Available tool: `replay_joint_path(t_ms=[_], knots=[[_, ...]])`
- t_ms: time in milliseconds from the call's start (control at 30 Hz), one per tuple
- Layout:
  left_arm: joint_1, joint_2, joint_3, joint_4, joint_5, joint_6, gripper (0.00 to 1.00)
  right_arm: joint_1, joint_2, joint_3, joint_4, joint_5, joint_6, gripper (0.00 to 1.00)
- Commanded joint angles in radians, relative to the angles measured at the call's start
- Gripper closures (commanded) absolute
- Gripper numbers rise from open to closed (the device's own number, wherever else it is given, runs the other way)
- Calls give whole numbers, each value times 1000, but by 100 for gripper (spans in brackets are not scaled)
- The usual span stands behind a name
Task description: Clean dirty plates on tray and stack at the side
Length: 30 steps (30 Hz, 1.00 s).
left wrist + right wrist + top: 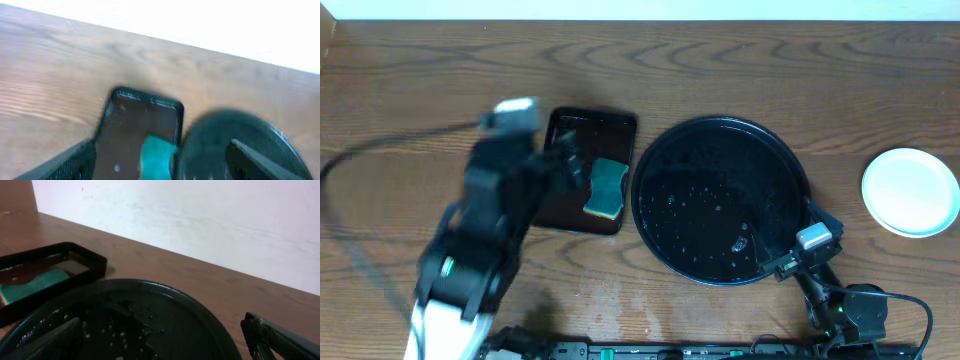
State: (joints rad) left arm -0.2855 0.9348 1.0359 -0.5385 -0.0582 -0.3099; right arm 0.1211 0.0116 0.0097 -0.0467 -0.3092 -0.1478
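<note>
The round black tray sits mid-table, wet with droplets, with no plate on it. It also shows in the right wrist view and the left wrist view. The plates lie as a white pile at the far right of the table; how many are in it I cannot tell. My left gripper is blurred and open and empty above a green sponge. My right gripper is open and empty over the round tray's front right part.
A smaller rectangular black tray holds the sponge just left of the round tray; it shows in the left wrist view and the right wrist view. A white wall lies beyond the table's far edge.
</note>
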Motion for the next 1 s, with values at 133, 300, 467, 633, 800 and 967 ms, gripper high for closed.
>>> replay_joint_path(t_ms=[133,300,467,633,800,967], knots=[[185,-379,-420,264,111,45,17,-2,-6,-4,1,10,-14,1],[191,-610,-621,416,111,89,16,-2,-6,-4,1,10,-14,1],[213,-802,-766,504,111,100,17,-2,-6,-4,1,10,-14,1],[254,-937,-864,520,111,100,16,-2,-6,-4,1,10,-14,1],[273,-933,-966,625,126,100,17,-2,-6,-4,1,10,-14,1],[273,-933,-1032,666,127,95,17,-2,-6,-4,1,10,-14,1]])
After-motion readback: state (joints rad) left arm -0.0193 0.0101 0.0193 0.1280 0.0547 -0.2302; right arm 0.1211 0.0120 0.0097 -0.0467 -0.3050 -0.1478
